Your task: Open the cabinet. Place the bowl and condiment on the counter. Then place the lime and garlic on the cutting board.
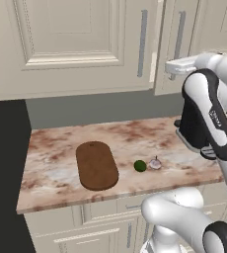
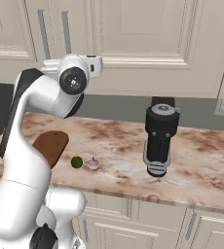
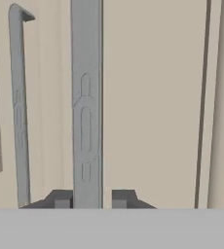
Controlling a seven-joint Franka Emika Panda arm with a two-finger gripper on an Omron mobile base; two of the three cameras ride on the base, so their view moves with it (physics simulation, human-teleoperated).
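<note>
- Cutting board [image 1: 96, 165]: lies on the counter [image 1: 56, 148], near its front edge.
- Lime [image 1: 140, 166]: on the counter just right of the cutting board; garlic [image 1: 155, 163] close beside the lime, farther from the board.
- Gripper [image 3: 91, 198]: up at the cabinet [image 1: 71, 44], above and behind the cutting board; fingers [image 3: 61, 198] straddle a grey bar handle [image 3: 86, 102], slightly apart, a sliver of gap on one side only.

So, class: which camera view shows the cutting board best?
The left base view: the whole cutting board lies unobstructed on the counter. In the right base view the arm hides most of it, leaving one rounded end.
</note>
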